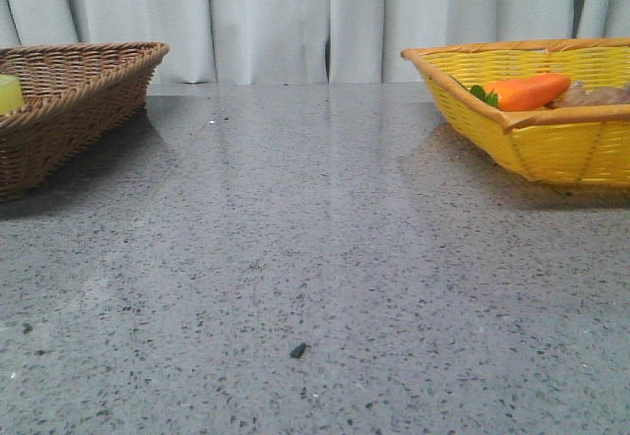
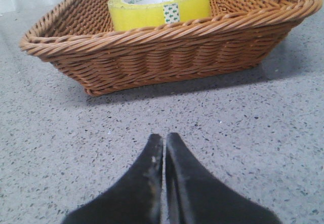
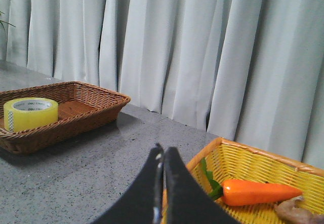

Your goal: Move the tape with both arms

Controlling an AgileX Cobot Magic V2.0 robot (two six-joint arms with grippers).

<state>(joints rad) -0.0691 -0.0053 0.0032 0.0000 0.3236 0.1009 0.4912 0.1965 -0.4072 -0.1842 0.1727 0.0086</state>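
**Tape roll waiting in the brown basket, both grippers closed and empty**

The left black two-fingered gripper (image 2: 163,145) has its fingers pressed together with nothing between them, low over the speckled grey stone counter (image 2: 243,133) and pointed at the brown woven wicker basket (image 2: 152,57) just ahead. Inside that basket, near the counter's left edge toward the far side, lies the wide roll of bright yellow packing tape (image 2: 159,6), flat on its side with the white core facing up.

The right black gripper (image 3: 163,158) is likewise closed on nothing, held above the rim of the yellow woven basket (image 3: 238,168) at the counter's far right, which holds an orange toy carrot (image 3: 260,192).

The roll looks stiff and fairly light, unlikely to deform, though its glossy outer wrap may be slippery. A likely hold is one finger down through the open core and the other on the outer wall, or a pinch across the full width.
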